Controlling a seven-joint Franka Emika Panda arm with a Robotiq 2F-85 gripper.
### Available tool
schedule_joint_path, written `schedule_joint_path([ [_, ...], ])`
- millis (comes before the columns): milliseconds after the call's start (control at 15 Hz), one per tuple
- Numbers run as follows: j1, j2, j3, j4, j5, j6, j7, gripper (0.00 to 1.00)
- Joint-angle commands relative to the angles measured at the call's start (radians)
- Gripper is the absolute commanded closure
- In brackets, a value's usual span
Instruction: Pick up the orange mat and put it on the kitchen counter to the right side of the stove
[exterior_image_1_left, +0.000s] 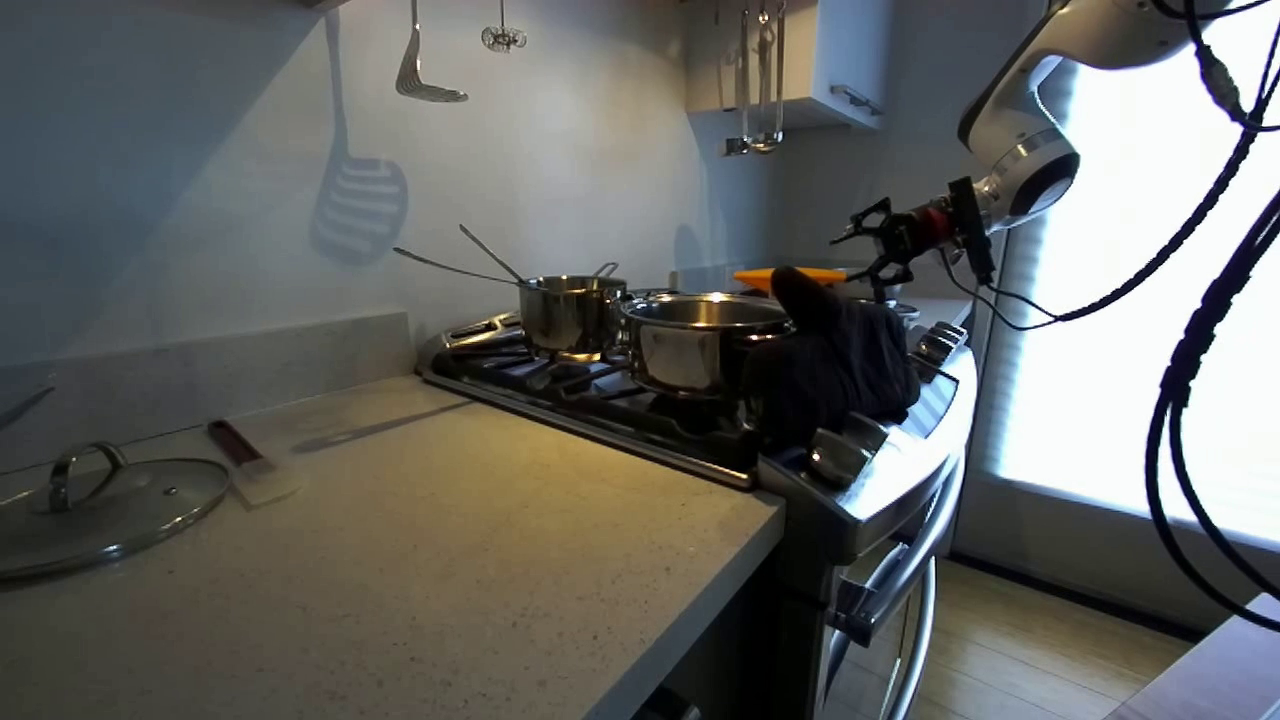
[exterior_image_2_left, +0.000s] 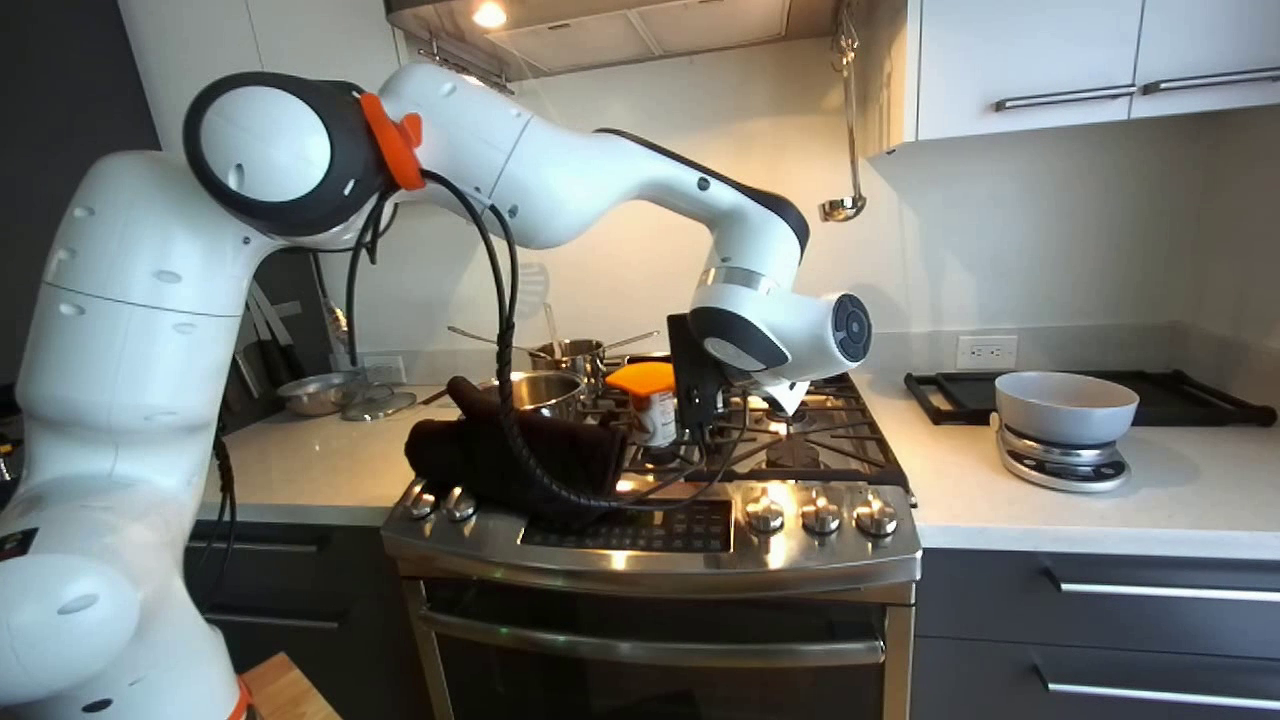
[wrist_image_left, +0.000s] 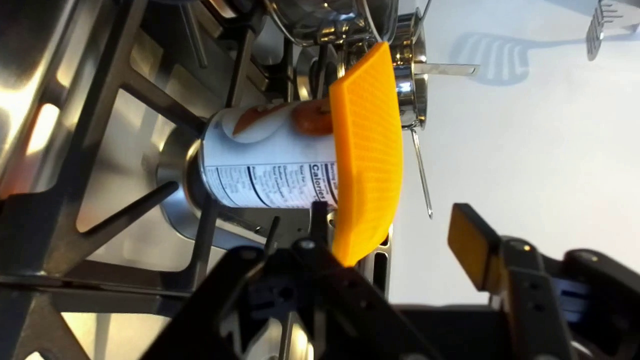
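Note:
The orange mat (exterior_image_1_left: 788, 277) lies on top of an upright white can (exterior_image_2_left: 657, 418) on the stove (exterior_image_2_left: 650, 578). The mat also shows in an exterior view (exterior_image_2_left: 642, 378) and large in the wrist view (wrist_image_left: 372, 150), slightly curved over the can (wrist_image_left: 270, 160). My gripper (wrist_image_left: 395, 232) is open at one end of the mat. In the wrist view one finger is below the mat near the can's rim, and the other is above it, well apart. The gripper also shows open in an exterior view (exterior_image_1_left: 852, 258). The arm's wrist hides the fingers in an exterior view.
A dark bundle (exterior_image_1_left: 830, 370) lies on the stove's front left beside steel pots (exterior_image_1_left: 700, 345) (exterior_image_1_left: 570, 312). The counter right of the stove (exterior_image_2_left: 1010, 520) holds a white bowl (exterior_image_2_left: 1066, 408) on a scale (exterior_image_2_left: 1065, 465) and a black tray (exterior_image_2_left: 1180, 400). A ladle (exterior_image_2_left: 850, 150) hangs above.

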Motion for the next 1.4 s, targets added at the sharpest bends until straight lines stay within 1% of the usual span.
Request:
schedule_joint_path([
  [0, -0.040, 0.073, 0.021, 0.086, 0.034, -0.063, 0.056, 0.66],
  [67, -0.046, 0.085, 0.024, 0.104, 0.040, -0.072, 0.070, 0.74],
  [267, -0.054, 0.110, 0.032, 0.141, 0.049, -0.091, 0.099, 0.96],
  [333, -0.057, 0.116, 0.035, 0.153, 0.051, -0.103, 0.115, 1.00],
  [467, -0.060, 0.117, 0.040, 0.164, 0.053, -0.117, 0.137, 1.00],
  [533, -0.060, 0.112, 0.043, 0.165, 0.052, -0.131, 0.147, 0.98],
  [667, -0.060, 0.095, 0.047, 0.166, 0.061, -0.150, 0.162, 1.00],
  [733, -0.059, 0.088, 0.047, 0.172, 0.067, -0.151, 0.163, 0.99],
  [933, -0.063, 0.059, 0.046, 0.192, 0.124, -0.136, 0.163, 0.99],
  [1200, -0.090, 0.039, 0.032, 0.236, 0.245, -0.102, 0.180, 0.99],
  [1333, -0.102, 0.040, 0.019, 0.256, 0.317, -0.035, 0.175, 0.99],
])
